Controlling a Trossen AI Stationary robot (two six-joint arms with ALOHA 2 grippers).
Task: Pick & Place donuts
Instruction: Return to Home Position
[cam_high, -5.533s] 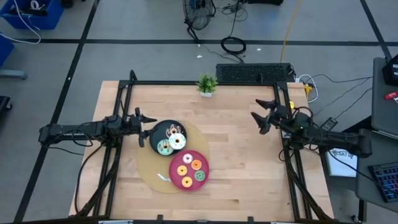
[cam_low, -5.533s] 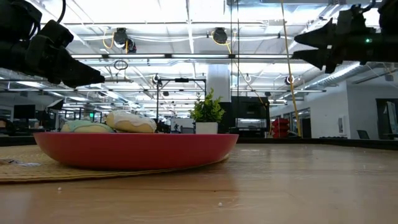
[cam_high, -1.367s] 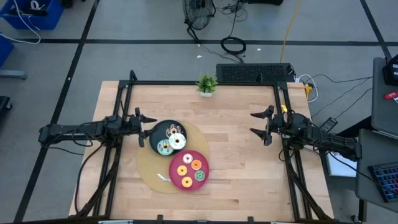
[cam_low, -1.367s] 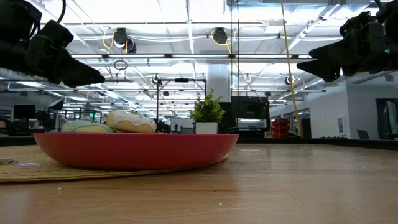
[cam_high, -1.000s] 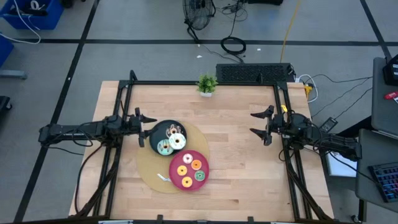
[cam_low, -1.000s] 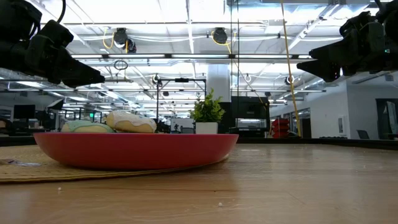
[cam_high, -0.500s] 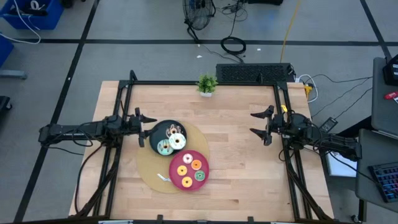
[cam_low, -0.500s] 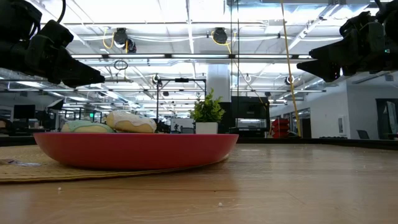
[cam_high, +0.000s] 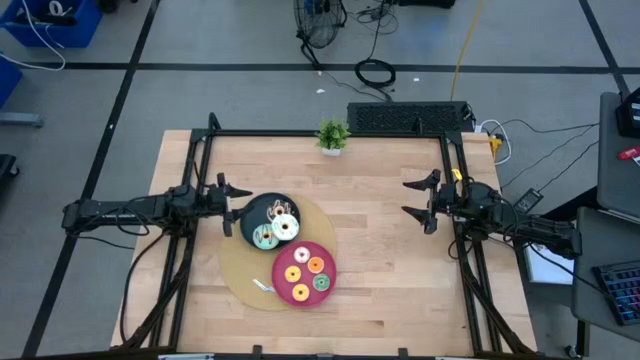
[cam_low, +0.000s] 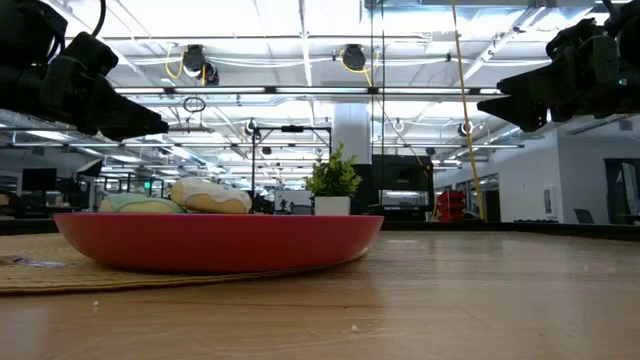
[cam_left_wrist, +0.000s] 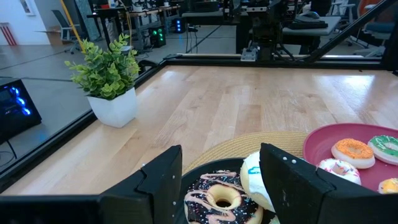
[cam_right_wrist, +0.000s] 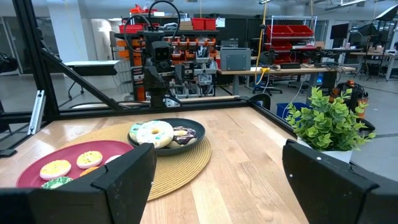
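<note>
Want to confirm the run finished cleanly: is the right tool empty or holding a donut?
Empty. The right tool, by the table's right edge, has its jaws wide apart with nothing between them.

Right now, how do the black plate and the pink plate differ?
Black plate holds three large donuts; pink plate holds more, smaller ones. Black plate lies nearer the left tool, pink plate nearer the front edge of the table. Both sit on the woven mat.
</note>
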